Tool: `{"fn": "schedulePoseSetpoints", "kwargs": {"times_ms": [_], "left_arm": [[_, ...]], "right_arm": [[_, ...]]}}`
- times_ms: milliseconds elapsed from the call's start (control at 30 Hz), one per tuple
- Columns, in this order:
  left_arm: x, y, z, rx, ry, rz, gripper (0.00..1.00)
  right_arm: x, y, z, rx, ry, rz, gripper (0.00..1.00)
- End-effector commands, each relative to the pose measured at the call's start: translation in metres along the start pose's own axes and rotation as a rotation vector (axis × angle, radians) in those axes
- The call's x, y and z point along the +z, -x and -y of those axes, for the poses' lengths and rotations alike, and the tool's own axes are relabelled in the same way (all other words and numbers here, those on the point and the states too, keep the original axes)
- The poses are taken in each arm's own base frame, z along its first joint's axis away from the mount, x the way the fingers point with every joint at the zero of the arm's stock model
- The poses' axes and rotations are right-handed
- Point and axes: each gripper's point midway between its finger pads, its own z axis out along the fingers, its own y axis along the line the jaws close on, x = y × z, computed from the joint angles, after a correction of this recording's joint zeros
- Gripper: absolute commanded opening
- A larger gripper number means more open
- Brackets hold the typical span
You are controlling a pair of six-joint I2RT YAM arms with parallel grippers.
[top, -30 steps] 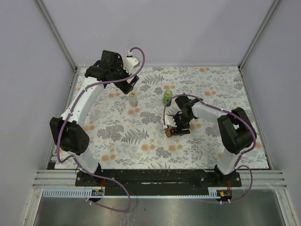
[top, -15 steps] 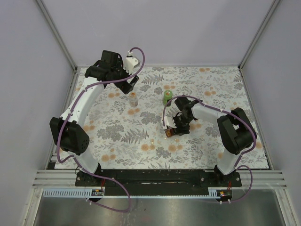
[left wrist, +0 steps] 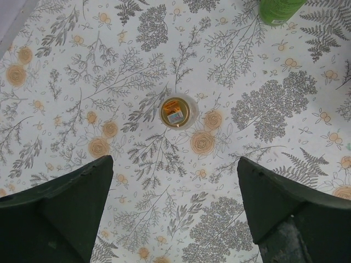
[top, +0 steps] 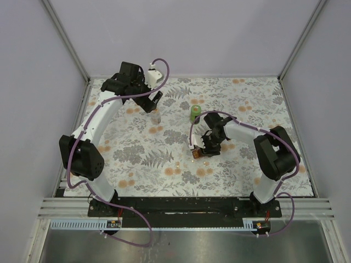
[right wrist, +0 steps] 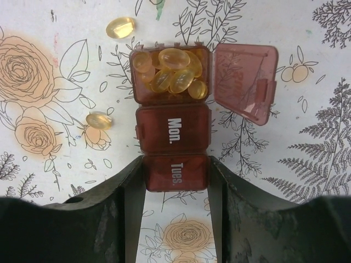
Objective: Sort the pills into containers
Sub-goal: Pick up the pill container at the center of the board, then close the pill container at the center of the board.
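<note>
The right hand (right wrist: 175,164) clamps the pill box (right wrist: 173,134) by its Tues. end, the left hand (left wrist: 174,161) gapes wide; I'd squeeze gently and hold level so the heaped pills (right wrist: 171,70) don't spill.

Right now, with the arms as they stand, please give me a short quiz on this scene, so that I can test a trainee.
1. True or false: on the dark-red plastic pill box, the compartment marked "Mon." is open.
2. How many yellow oval gel capsules lie loose on the flowered cloth in the right wrist view? A one, B two, C four.
3. Which gripper has its fingers against both sides of the box's "Tues." end?
Key: 1 false, the open one is the end compartment beyond it, full of capsules; 2 B; 3 the right gripper.
</note>
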Motion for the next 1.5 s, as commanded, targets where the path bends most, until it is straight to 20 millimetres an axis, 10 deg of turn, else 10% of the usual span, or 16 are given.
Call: {"fn": "schedulePoseSetpoints", "kwargs": {"times_ms": [0, 667, 1467], "left_arm": [[-0.004, 0.014, 0.005, -0.042, -0.025, 0.071, 0.99], [-0.041, 0.055, 0.093, -0.431, -0.443, 0.252, 0.99], [0.028, 0.053, 0.19, -0.818, -0.828, 0.081, 0.99]], "right_arm": [[-0.012, 0.02, 0.01, -0.007, -0.077, 0.066, 0.29], [-0.095, 0.072, -0.005, 0.085, -0.106, 0.195, 0.15], [-0.123, 0.092, 0.005, 0.214, -0.216, 0.238, 0.11]]}}
